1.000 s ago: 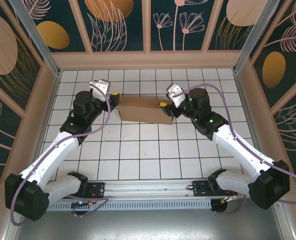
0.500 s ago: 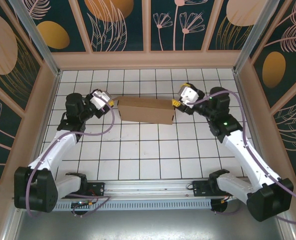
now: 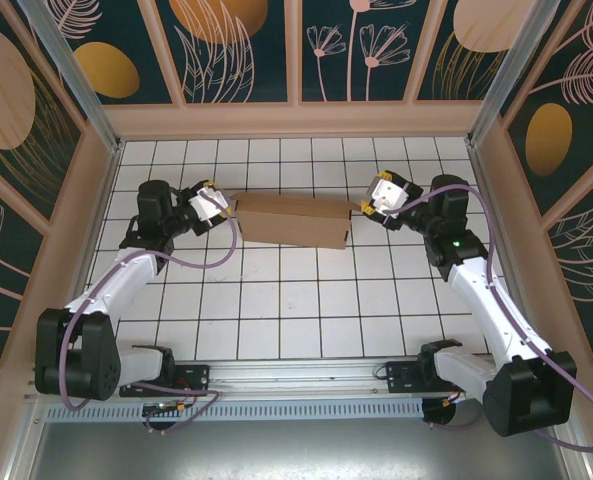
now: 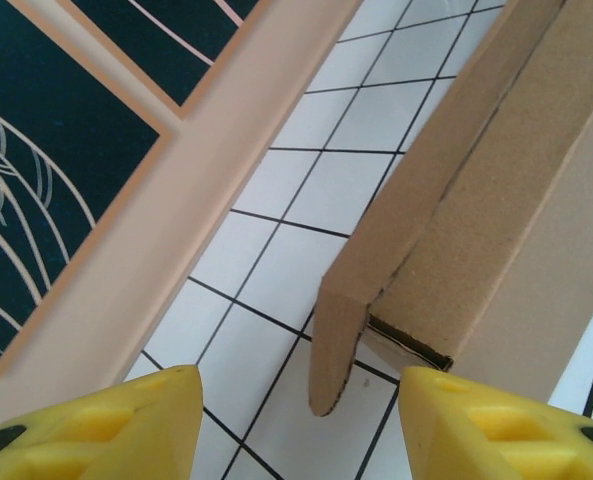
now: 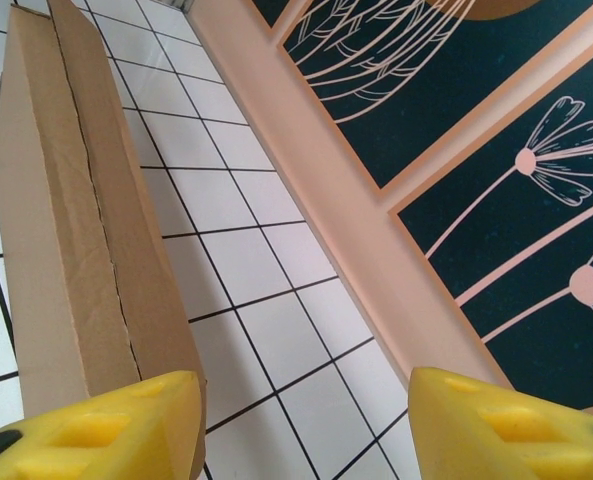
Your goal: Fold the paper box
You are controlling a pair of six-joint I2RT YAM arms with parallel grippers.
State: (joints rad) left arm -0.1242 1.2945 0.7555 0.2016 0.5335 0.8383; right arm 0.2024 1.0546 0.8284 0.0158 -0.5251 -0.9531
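The paper box (image 3: pixel 291 220) is a long brown cardboard shape, folded up, lying across the far middle of the tiled floor. My left gripper (image 3: pixel 221 203) sits just off its left end, open. In the left wrist view, a rounded flap (image 4: pixel 334 345) hangs off the box (image 4: pixel 496 200) end, above the gap between my yellow fingertips (image 4: pixel 106 430), touching neither. My right gripper (image 3: pixel 364 205) sits at the box's right end, open. In the right wrist view, the box (image 5: pixel 66 200) runs away along the left, and my left fingertip (image 5: pixel 96 430) overlaps its near end.
A wooden rail (image 3: pixel 296 120) and patterned panels close the back, with side walls left and right. The rail (image 4: pixel 206 170) runs close beside the left gripper, and the same rail (image 5: pixel 356 230) runs close beside the right one. White tiles (image 3: pixel 296 300) stretch toward the arm bases.
The right gripper has moved outward from the box's top corner to just beyond its end. The right arm swung toward its side wall; the left gripper came down. The box lies as it did before.
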